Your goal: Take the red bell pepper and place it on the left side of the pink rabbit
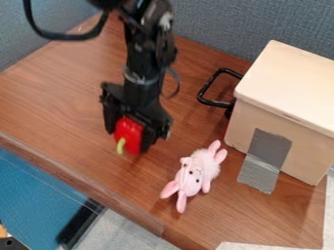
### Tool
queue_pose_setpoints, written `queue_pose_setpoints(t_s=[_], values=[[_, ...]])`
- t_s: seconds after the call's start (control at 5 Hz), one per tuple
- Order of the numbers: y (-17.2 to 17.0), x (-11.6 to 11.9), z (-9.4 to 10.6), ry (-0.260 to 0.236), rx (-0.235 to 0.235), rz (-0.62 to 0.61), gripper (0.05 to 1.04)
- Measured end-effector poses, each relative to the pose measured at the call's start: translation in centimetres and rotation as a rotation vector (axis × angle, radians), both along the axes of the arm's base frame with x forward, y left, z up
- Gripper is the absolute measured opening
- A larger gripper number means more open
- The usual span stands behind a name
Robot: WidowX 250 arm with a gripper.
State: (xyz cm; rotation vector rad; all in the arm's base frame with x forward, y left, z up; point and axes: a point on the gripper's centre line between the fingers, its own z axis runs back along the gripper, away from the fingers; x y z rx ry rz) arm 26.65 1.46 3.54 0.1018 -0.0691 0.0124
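One red bell pepper (128,131) sits clasped between the fingers of a black gripper (132,137) over a wood-grain table (62,105), to the upper left of a pink rabbit (194,176) and apart from it, in the camera view. The pepper's pale green stem (120,145) points toward the table's near edge, clear of the grip; whether its underside touches the wood cannot be told. Its glossy skin suggests a smooth, rather slippery surface, and the small body is probably light and fairly firm, whether hollow toy or real produce. Opposite sides of the rounded middle look the best place to take hold, as the fingers do now; the thin stem would likely twist or bend under load. Moderate, even pressure should serve, since too much might dent the walls or squirt the rounded shape free. Set down low and released gently on the rabbit's left, it should be less apt to roll. The plush rabbit, likely soft and light, could shift if nudged.
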Motion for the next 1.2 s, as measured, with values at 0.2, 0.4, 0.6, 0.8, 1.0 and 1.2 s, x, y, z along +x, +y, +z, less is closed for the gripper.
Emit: queue_pose_setpoints(t_s=[0.2, 0.4, 0.6, 0.8, 1.0, 1.2], values=[[-1.0, -1.3, -1.0, 0.027, -0.002, -0.043, 0.861], [-1.2, -1.6, -1.3, 0.028, -0.004, -0.059, 0.861], [-1.3, -1.6, -1.3, 0.027, -0.008, -0.053, 0.901], [-1.4, -1.8, -1.3, 0.043, -0.017, -0.054, 1.015], [-1.6, -2.2, 1.0, 0.015, -0.032, -0.049, 1.009], [-1.4, -2.8, 3.8, -0.02, -0.058, -0.03, 1.003]])
